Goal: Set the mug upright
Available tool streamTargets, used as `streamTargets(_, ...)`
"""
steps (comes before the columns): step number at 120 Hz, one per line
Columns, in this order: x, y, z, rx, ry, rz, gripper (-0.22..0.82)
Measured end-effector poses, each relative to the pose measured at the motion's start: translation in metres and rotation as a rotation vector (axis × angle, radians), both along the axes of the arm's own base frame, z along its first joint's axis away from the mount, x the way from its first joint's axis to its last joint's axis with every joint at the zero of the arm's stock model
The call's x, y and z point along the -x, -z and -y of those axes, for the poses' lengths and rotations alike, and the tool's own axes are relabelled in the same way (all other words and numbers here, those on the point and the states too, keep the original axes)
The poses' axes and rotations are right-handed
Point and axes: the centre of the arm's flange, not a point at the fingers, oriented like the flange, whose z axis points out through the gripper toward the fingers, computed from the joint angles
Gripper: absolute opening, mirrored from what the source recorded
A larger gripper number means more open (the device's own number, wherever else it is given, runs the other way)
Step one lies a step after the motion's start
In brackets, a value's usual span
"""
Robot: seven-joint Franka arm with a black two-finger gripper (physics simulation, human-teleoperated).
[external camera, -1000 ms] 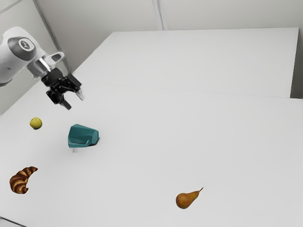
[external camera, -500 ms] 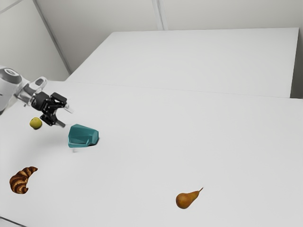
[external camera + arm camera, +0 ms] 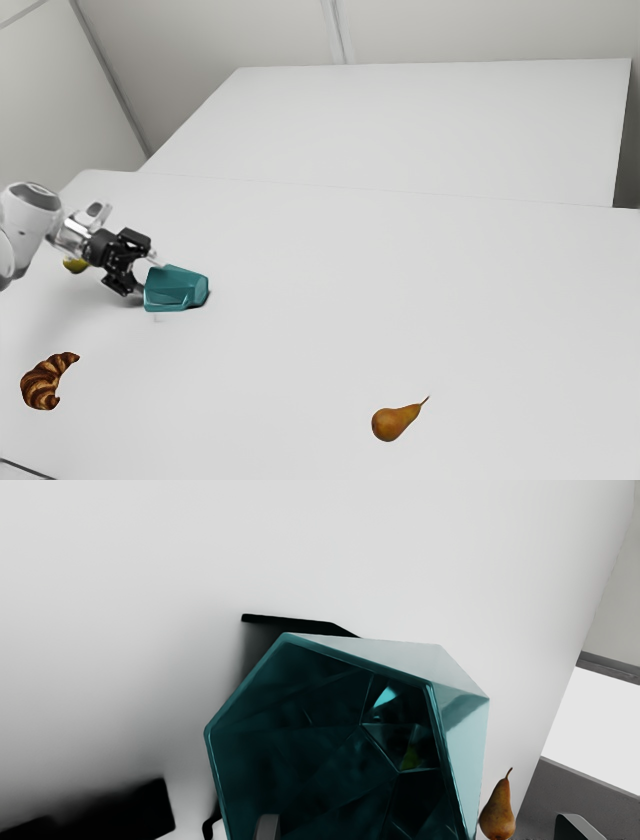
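Note:
The teal faceted mug (image 3: 176,289) lies on its side on the table, its mouth facing my gripper (image 3: 148,277), which is low at its left end in the exterior view. In the wrist view the dark hollow of the mug (image 3: 320,730) faces the camera. My gripper (image 3: 421,827) is open there: one fingertip (image 3: 267,828) overlaps the mouth area, while the other stands off beyond the mug's outer wall. Whether either finger touches the mug cannot be told.
A croissant (image 3: 45,382) lies at the exterior view's lower left, and a pear (image 3: 393,422) at its lower middle. Behind the hand, the yellow-green round fruit (image 3: 74,266) is partly covered by the arm. The white table (image 3: 400,280) extends to the exterior view's right.
My hand first came down and to the exterior view's left, then lower and rightward up to the mug's mouth. The arm now partly covers the round fruit. The mug has stayed put.

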Motion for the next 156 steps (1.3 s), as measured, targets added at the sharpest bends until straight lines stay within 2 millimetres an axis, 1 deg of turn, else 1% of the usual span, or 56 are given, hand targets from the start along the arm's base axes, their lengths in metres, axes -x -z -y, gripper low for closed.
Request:
streamTargets(20, -0.009, 0.001, 0.017, 0.024, 0.01, 0.037, 0.59)
streamTargets(28, -0.013, -0.002, 0.021, 0.025, 0.016, 0.054, 0.55)
streamTargets(36, -0.014, -0.005, 0.027, 0.026, 0.023, 0.066, 0.45)
streamTargets(45, -0.007, -0.013, 0.037, 0.024, 0.023, 0.074, 0.28)
streamTargets(55, -0.007, -0.02, 0.043, 0.016, 0.029, 0.091, 0.11)
streamTargets(63, -0.01, -0.024, 0.047, 0.01, 0.035, 0.104, 0.02)
streamTargets(71, -0.011, -0.025, 0.049, 0.007, 0.041, 0.111, -0.05)
streamTargets(86, -0.013, -0.027, 0.052, 0.002, 0.05, 0.12, -0.12)
streamTargets(98, -0.014, -0.033, 0.052, -0.005, 0.055, 0.132, -0.14)
streamTargets(112, -0.018, -0.041, 0.057, -0.012, 0.068, 0.15, -0.16)
streamTargets(115, -0.019, -0.046, 0.06, -0.017, 0.075, 0.156, -0.16)
streamTargets(120, -0.025, -0.059, 0.072, -0.033, 0.102, 0.173, -0.16)
streamTargets(124, -0.03, -0.072, 0.086, -0.056, 0.134, 0.19, -0.17)
streamTargets(132, -0.042, -0.105, 0.128, -0.127, 0.229, 0.234, -0.17)
streamTargets(138, -0.043, -0.122, 0.164, -0.187, 0.306, 0.256, -0.17)
streamTargets(143, -0.042, -0.133, 0.195, -0.25, 0.38, 0.274, -0.17)
streamTargets(148, -0.041, -0.14, 0.223, -0.316, 0.453, 0.288, -0.17)
streamTargets(152, -0.038, -0.143, 0.24, -0.371, 0.503, 0.299, -0.17)
streamTargets(156, -0.034, -0.145, 0.253, -0.424, 0.54, 0.308, -0.17)
